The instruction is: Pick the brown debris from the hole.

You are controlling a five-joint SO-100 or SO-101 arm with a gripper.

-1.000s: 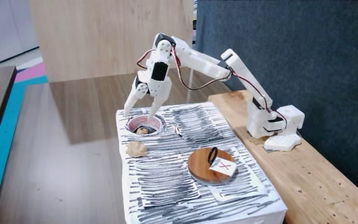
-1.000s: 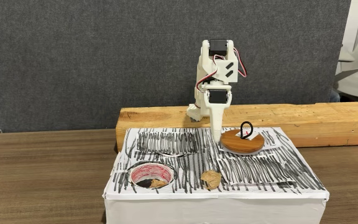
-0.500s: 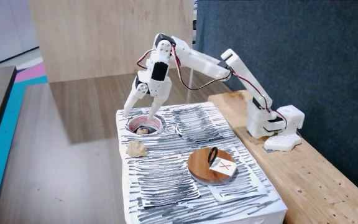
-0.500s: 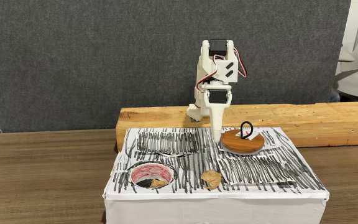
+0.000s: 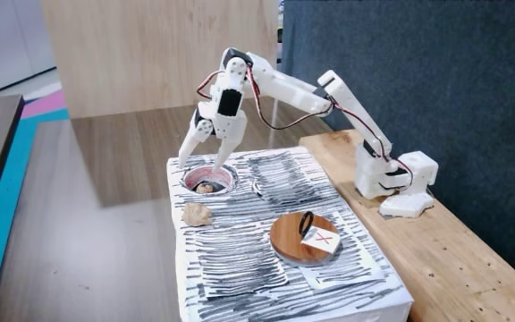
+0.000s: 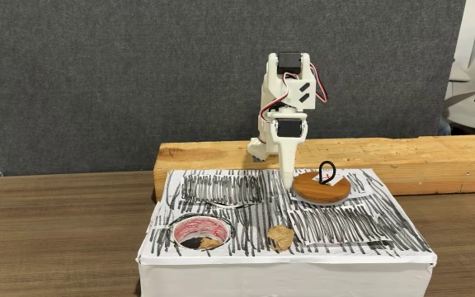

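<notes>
The hole [image 5: 209,180] with its pinkish rim sits at the far left of the striped box top; it also shows front left [image 6: 200,233]. A small piece of brown debris [image 5: 206,187] lies inside it, seen against the hole's front edge [image 6: 211,242]. A second tan lump [image 5: 195,213] rests on the box top outside the hole [image 6: 280,238]. My white gripper [image 5: 206,159] hangs above the box, right of the hole in the front view, open, with nothing between its fingers. From the front, the gripper [image 6: 287,169] points steeply down, its tip seen left of the wooden disc.
A round wooden disc [image 5: 302,237] with a red X card and a black loop lies on the box [image 6: 322,186]. The arm's base [image 5: 384,174] stands on a wooden beam [image 6: 402,157] along the box. Brown table surrounds the box.
</notes>
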